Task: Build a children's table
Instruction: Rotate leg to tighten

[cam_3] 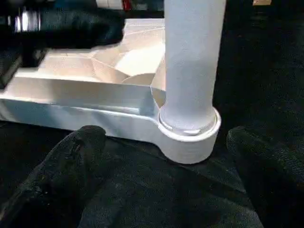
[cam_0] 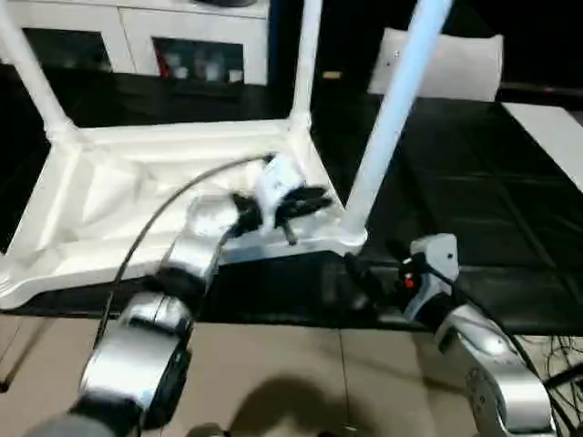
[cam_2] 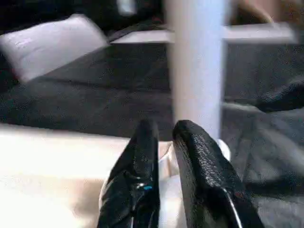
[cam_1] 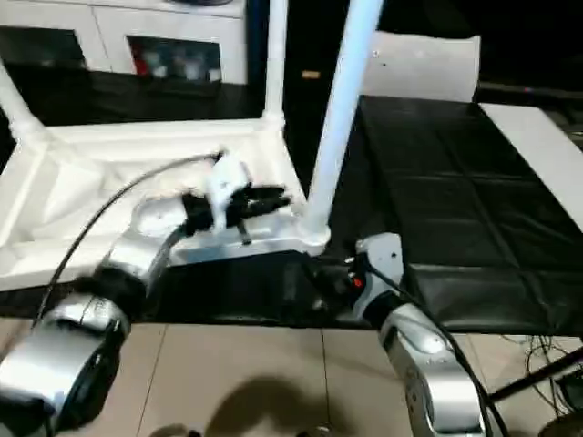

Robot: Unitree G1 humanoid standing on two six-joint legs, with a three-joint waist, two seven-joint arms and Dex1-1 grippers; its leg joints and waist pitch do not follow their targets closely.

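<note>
Now left fingers (cam_2: 190,161) nearly closed, seemingly empty; right fingers (cam_3: 71,156) wide open near leg (cam_3: 192,61).

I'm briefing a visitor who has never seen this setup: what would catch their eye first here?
Probably the upturned white table top on the black mat, ribbed underside up, with a long white leg rising from its near corner socket. Next, the left gripper reaching over the top toward that leg, fingers close together. The right gripper sits open just in front of the socket.
</note>
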